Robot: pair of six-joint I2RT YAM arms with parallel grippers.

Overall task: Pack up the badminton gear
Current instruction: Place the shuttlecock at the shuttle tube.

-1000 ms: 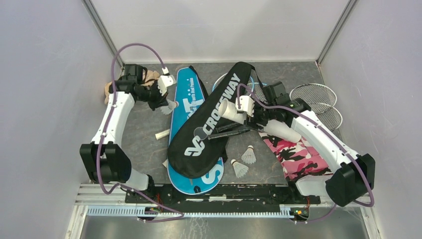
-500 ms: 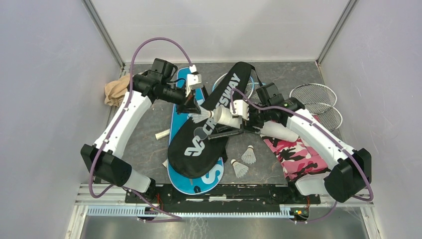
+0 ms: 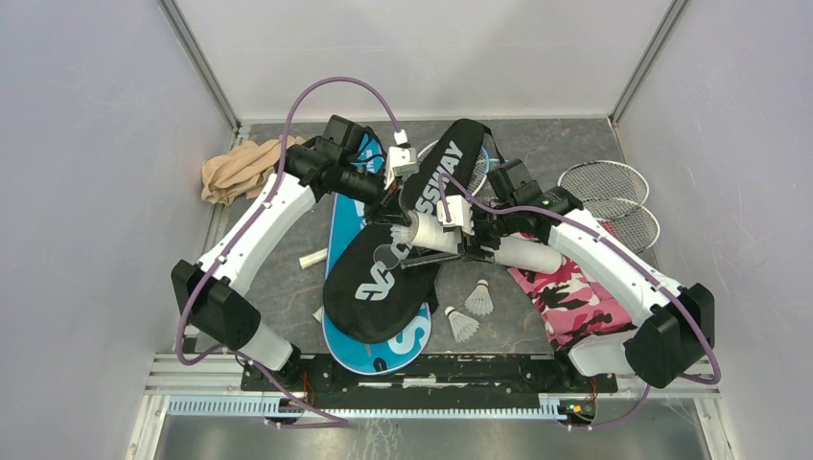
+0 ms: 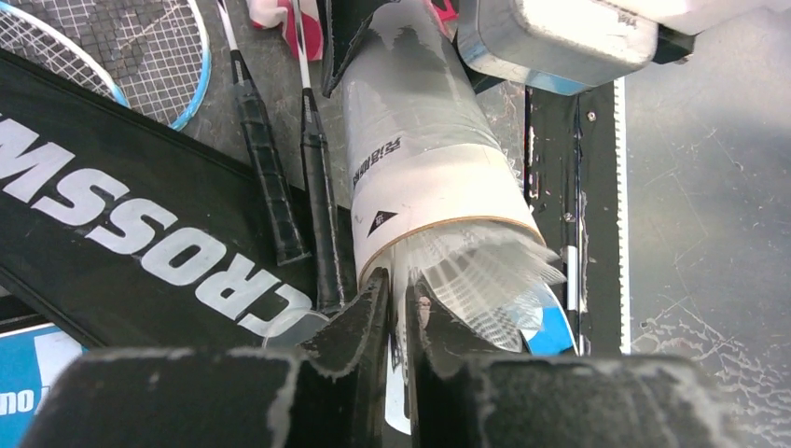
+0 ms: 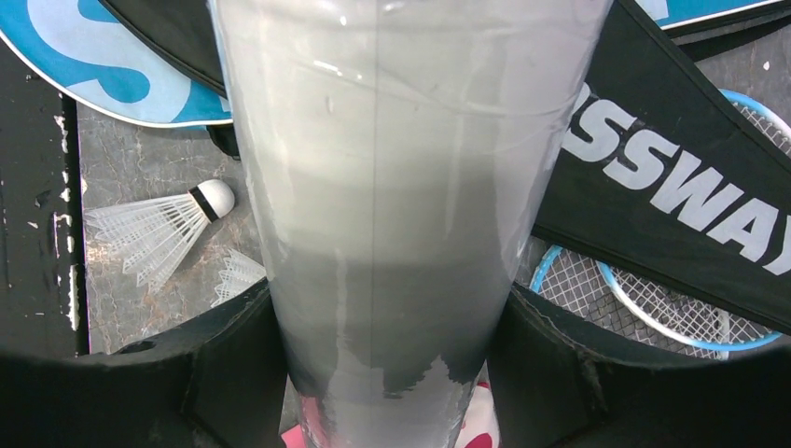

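Left fingers [image 4: 359, 327] seem to pinch shuttlecock [image 4: 476, 280] feathers at the tube [image 4: 420, 159] mouth.

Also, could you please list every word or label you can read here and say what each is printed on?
"CROSSWAY": white letters along the black racket cover.
"S": one large pale letter at the near end of the blue racket cover; the rest of the word is hidden under the black one.
Small black print on the tube: too small and blurred to read.
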